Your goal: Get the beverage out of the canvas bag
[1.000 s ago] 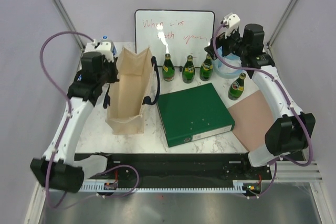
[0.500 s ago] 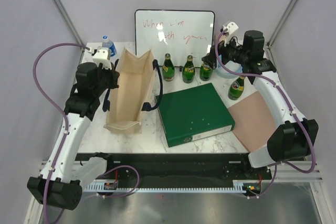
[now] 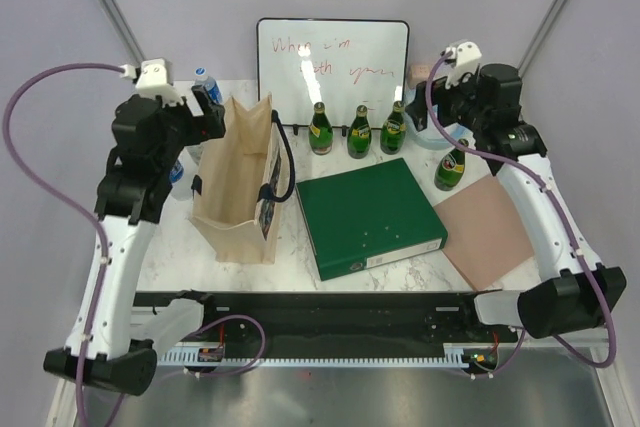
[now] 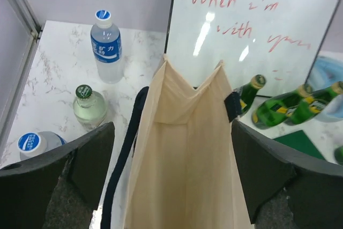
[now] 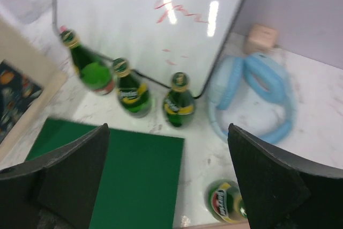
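The beige canvas bag [image 3: 238, 179] stands upright left of centre, its dark handles hanging at both sides and its colourful print facing right. My left gripper [image 3: 208, 115] hovers open above the bag's far left rim. In the left wrist view the bag's mouth [image 4: 185, 148] gapes between my spread fingers [image 4: 94, 159], and only bare fabric shows inside. No beverage is visible in the bag, whose bottom is out of view. My right gripper [image 3: 438, 107] hangs open and empty above the green bottles [image 5: 179, 100].
Three green bottles [image 3: 359, 133] line up before the whiteboard [image 3: 333, 52], with a further one [image 3: 451, 165] at the right. A green binder [image 3: 370, 215], brown mat [image 3: 490, 232] and blue headphones [image 5: 257, 95] lie nearby. Water bottles [image 4: 105, 46] and a clear bottle [image 4: 89, 105] stand left of the bag.
My left gripper has opened and let go of the bag's rim, and the arm has risen to the left. The bag has swung more upright. My right arm lifted slightly right.
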You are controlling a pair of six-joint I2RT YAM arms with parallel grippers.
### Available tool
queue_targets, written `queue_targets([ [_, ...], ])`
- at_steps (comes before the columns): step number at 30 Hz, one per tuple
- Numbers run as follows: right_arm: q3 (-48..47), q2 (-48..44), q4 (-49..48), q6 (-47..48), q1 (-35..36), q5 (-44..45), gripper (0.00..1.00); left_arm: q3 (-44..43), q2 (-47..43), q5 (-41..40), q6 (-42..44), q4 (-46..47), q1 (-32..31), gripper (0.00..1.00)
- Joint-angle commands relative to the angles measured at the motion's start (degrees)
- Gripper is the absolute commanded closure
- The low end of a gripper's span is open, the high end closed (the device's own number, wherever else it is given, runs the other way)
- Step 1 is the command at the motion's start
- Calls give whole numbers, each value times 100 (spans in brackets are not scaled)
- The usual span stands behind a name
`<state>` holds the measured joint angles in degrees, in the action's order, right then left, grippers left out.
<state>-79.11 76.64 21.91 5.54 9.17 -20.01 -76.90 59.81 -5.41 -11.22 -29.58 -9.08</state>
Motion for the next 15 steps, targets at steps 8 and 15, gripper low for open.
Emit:
queue_targets([
  [8, -175, -1265, -160, -721, -108, 4952, 2, 158, -2025, 515, -908, -1154, -6, 0],
  [15, 290, -1845, -178, -440, -135, 5262, 2, -184, -2334, 277, -724, -1445, -6, 0],
])
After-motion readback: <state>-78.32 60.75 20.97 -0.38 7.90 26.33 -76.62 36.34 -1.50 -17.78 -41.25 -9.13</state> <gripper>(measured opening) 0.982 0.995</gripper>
